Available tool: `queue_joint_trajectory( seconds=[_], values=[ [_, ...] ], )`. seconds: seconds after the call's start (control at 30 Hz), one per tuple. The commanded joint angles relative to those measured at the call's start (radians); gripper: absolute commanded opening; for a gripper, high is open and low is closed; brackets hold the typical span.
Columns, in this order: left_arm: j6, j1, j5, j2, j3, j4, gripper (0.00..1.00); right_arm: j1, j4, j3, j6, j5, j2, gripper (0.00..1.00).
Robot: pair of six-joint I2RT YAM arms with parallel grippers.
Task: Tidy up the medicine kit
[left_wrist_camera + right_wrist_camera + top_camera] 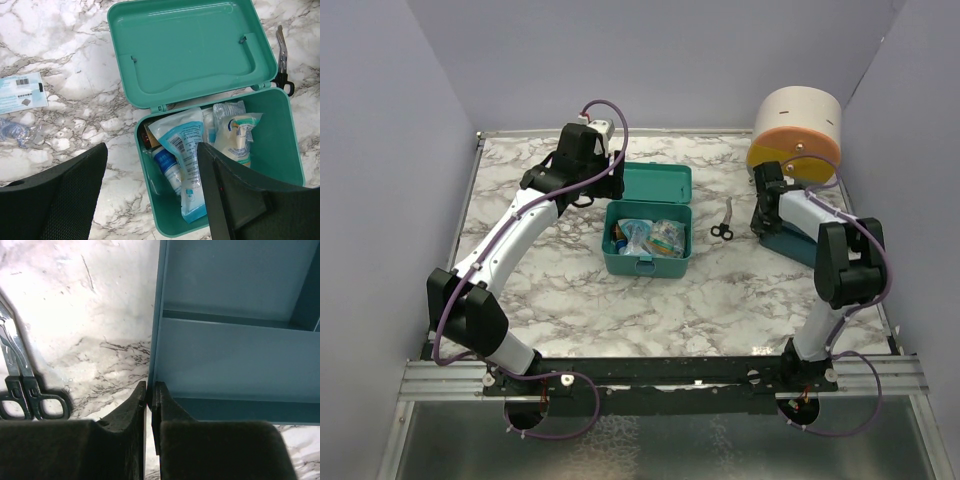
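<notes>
The right pincer (151, 387) is clenched. Its two black fingers (170, 412) are pressed almost together on the thin left wall of the flat blue-green tray (225, 355), which seems to be nipped between them. The tray lies near the right edge of the worktop (720, 300), and a low rib crosses its floor. Just left of it on the marble lie the scissors (25, 390), which have black handles and closed metal blades. They sit between the tray and the box, touching neither. Behind the tray, in the far right corner, stands a round drum (798, 135) with a cream top and an orange and yellow front.

The left pincer (151, 150) is released, with its fingers spread wide and nothing between them. It hangs over the box's left side.

The medicine kit (647, 262) is a teal plastic box in the middle of the worktop, a little toward the far edge, with its small latch on the near wall. Its lid (190, 45) is thrown fully back on its hinges and lies flat, hollow side up, toward the far edge. Inside lie a printed blue and white pouch (182, 150), a sealed clear packet (235, 135) beside it, and a small bottle (167, 167) partly under the pouch. Left of the box, on the bare marble, are a flat white packet with a barcode (20, 92) and a crumpled clear wrapper (15, 131).
</notes>
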Motion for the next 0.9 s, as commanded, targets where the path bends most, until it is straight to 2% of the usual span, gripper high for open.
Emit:
queue_joint_trajectory(
  seconds=[0.0,0.3,0.67,0.87],
  values=[
    [0.008,0.006,0.027,-0.023,-0.012,0.025,0.74,-0.001,-0.011,-0.032,0.022,0.004,-0.052,0.01],
    [0.005,0.008,0.036,-0.015,-0.013,0.034,0.74,0.015,-0.033,-0.049,0.016,-0.042,-0.105,0.01],
    [0.007,0.015,0.046,-0.009,-0.009,0.046,0.74,0.181,-0.086,-0.087,0.092,-0.052,-0.116,0.01],
    [0.014,0.021,0.05,-0.008,-0.011,0.047,0.74,0.209,-0.106,-0.143,0.135,-0.06,-0.159,0.01]
  ],
)
